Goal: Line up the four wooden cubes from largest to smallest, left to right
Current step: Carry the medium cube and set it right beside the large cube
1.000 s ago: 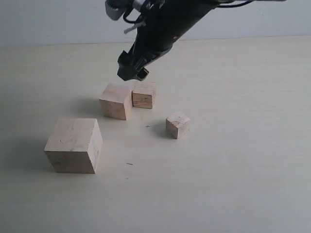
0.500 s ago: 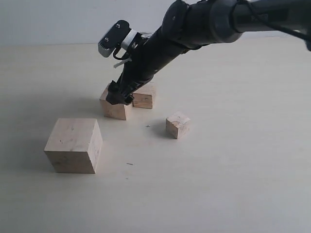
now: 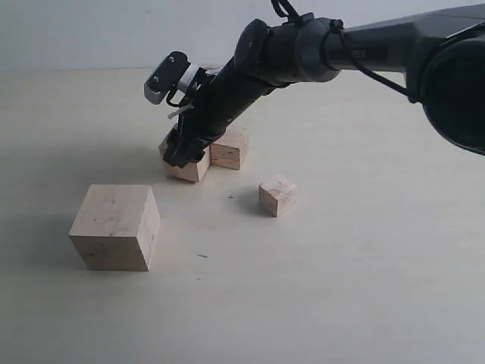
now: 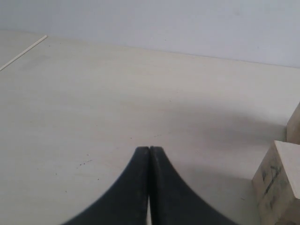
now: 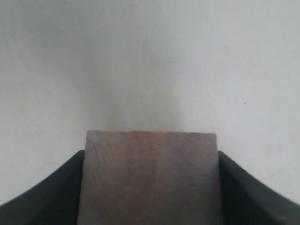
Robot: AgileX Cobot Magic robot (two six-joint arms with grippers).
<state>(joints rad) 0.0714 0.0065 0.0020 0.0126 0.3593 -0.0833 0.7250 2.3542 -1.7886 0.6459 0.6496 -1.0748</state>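
The big cube [image 3: 115, 227] stands at the front left. Behind it, the medium cube [image 3: 191, 171] sits close beside the smaller cube with darker grain [image 3: 229, 148]. To their right the tiny cube [image 3: 277, 196] stands alone. My right gripper [image 3: 182, 152] is down over the medium cube. In the right wrist view its fingers [image 5: 56, 187] press both sides of that cube [image 5: 151, 183]. My left gripper [image 4: 149, 149] is shut and empty, hovering well above the bare table. A pale cube with pencil marks [image 4: 281, 183] lies off to its side. The left arm is outside the exterior view.
The pale table [image 3: 364, 288] carries only the cubes, and the right arm [image 3: 318, 53] crosses over its back part. A second cube's edge [image 4: 295, 129] shows at the border of the left wrist view.
The right arm has come down from above the two back cubes. Its fingers now straddle and grip the medium cube. The medium cube and the smaller cube beside it have moved slightly to the right.
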